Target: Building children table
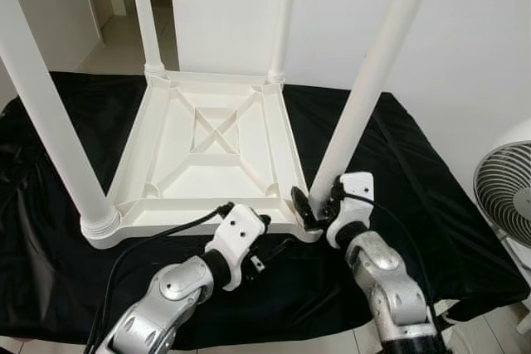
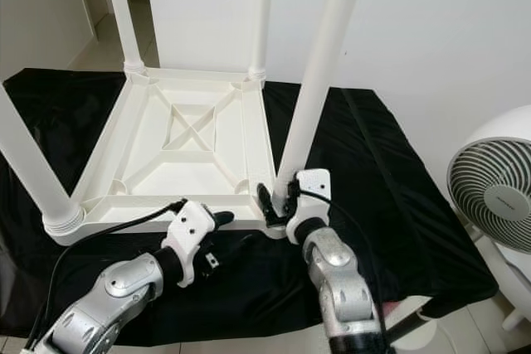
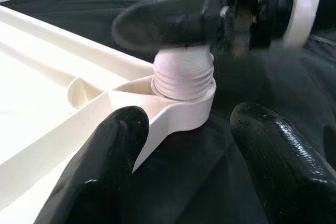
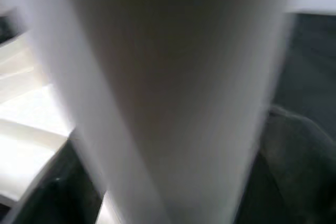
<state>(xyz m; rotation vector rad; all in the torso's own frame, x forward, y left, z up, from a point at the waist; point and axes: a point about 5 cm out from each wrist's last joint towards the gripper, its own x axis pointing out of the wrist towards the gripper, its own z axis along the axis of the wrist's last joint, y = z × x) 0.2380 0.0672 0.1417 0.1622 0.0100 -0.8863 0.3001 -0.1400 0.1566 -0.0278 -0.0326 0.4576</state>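
Where the tall white plastic table leg (image 1: 365, 89) rises, slightly tilted, from the near right corner socket of the upturned white plastic tabletop (image 1: 207, 151) on black cloth (image 1: 431, 205), its ribbed base is clasped by the right gripper (image 1: 314, 203); the left gripper (image 3: 194, 166) is held unclenched just beside that corner, grasping nothing.

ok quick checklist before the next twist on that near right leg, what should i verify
1. Right claw around the near right leg close to its base: ok.
2. Leg fully screwed in: cannot tell, the rings above the corner socket are moulded ribs like those on the other legs.
3. Leg upright: cannot tell, it looks tilted in the head views.
4. Left claw steadying the tabletop: not ok, open just short of the corner.
5. Other three legs seated in their corners: ok.
6. Black cloth flat under the table: ok.
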